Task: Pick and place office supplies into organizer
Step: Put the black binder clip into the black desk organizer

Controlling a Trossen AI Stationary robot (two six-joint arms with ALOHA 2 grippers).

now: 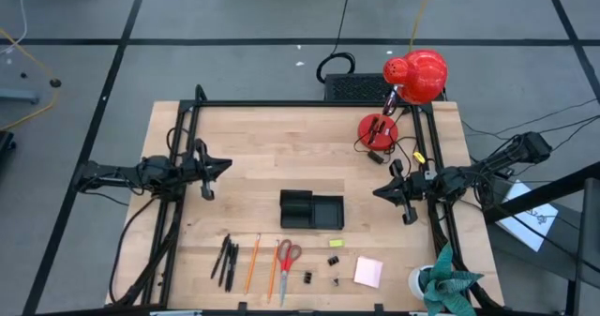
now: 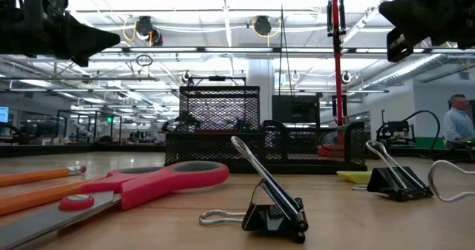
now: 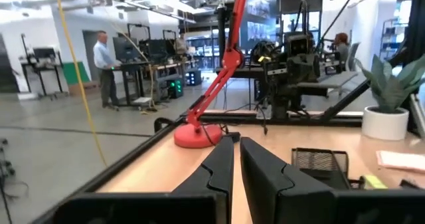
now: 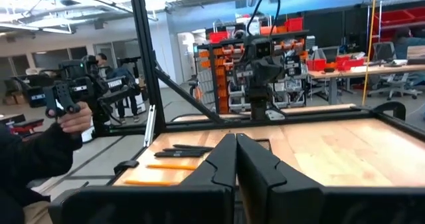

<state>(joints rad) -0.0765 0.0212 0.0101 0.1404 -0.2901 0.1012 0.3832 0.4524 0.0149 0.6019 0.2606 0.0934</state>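
Both arms hang above the table with nothing in their grip. The left gripper is over the left side of the table, its fingers drawn close with only a thin slit between them and holding nothing. The right gripper is over the right side, its fingers pressed together and clenched on nothing. The black organizer sits in the middle of the table between the two grippers, apart from both; from the low view it shows as a mesh tray beyond the small items. Along the near edge lies a row of office supplies, none of them in the organizer: black pens at the left, then two orange pencils, then red-handled scissors with the handles pointing away from the near edge. Right of the scissors are small black binder clips, a yellow-green bit just beyond them, and a pink sticky-note pad further right. In the low view the scissors' red handle and a binder clip lie closest. A red desk lamp stands at the far right corner, and a potted plant at the near right corner. In the right wrist view a person's hand shows beyond the table's edge.
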